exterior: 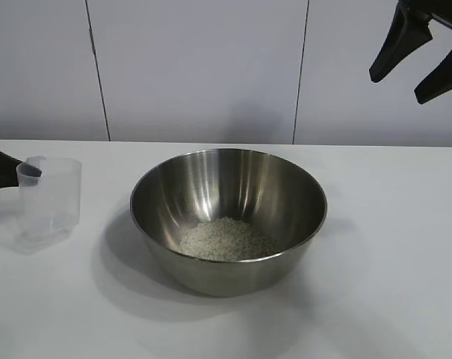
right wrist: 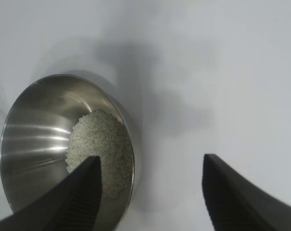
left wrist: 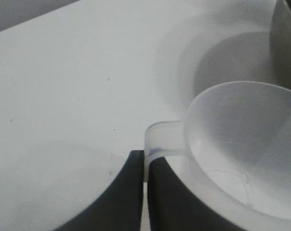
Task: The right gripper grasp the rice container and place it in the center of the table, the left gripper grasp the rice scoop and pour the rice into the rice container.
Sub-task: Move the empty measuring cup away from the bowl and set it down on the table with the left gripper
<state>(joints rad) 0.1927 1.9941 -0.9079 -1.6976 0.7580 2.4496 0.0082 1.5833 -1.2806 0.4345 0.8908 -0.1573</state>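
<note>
Rice (exterior: 227, 239) is seen heaped in the bottom of the rice container (exterior: 228, 217), which stands in the middle of the white surface (exterior: 382, 262). The rice scoop (exterior: 50, 200) is seen upright at the far left, apparently resting on or just above the surface, and appears empty. Its handle is pinched between the pressed-together fingers (left wrist: 121, 192) of the left gripper (exterior: 0, 173), which is largely cut off at the left edge. The right gripper (exterior: 418, 66) is held high at the upper right, well apart from the bowl, its fingers spread around nothing. Pouring is judged done, with the scoop being set down. Release of the handle and withdrawal are called for next. Whether the scoop's base touches the surface cannot be told.
</note>
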